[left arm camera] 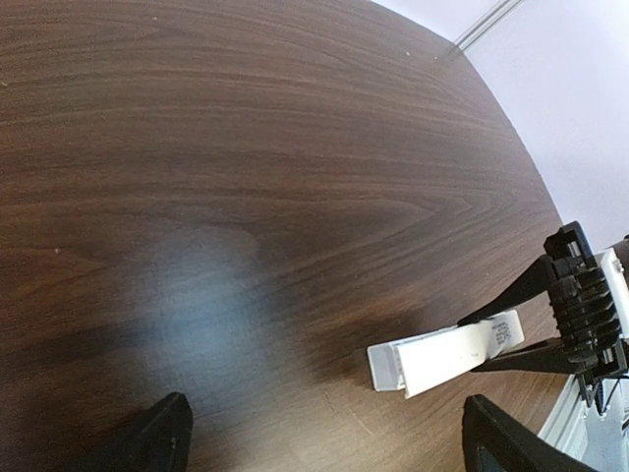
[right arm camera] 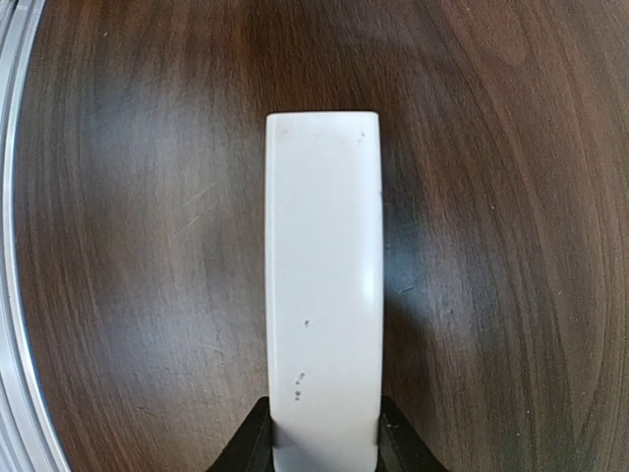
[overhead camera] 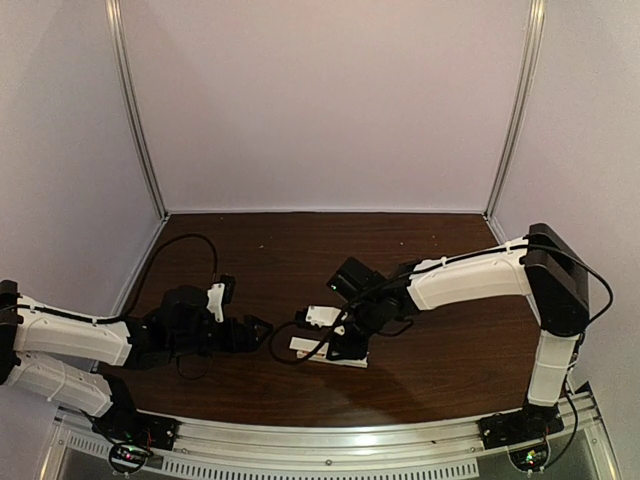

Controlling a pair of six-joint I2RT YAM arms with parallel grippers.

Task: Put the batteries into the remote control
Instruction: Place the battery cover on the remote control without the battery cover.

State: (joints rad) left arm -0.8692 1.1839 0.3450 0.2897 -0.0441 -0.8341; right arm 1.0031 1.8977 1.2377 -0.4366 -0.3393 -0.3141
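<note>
The remote control [right arm camera: 322, 285] is a slim white bar lying on the dark table, its flat end pointing left [overhead camera: 305, 346]. My right gripper [right arm camera: 324, 429] is shut on its right part, one black finger pressed against each long side. In the left wrist view the remote control [left arm camera: 437, 359] shows a greyish end, with a flat white panel along its top that stops short of that end. My left gripper [overhead camera: 255, 332] hangs open just left of the remote, and its fingertips [left arm camera: 169, 433] stand wide apart over bare wood. No batteries show in any view.
The dark wooden table [overhead camera: 300, 250] is enclosed by white walls at the back and both sides. An aluminium rail [overhead camera: 330, 440] runs along the near edge by the arm bases. A black cable [overhead camera: 190, 245] loops over the table behind the left arm.
</note>
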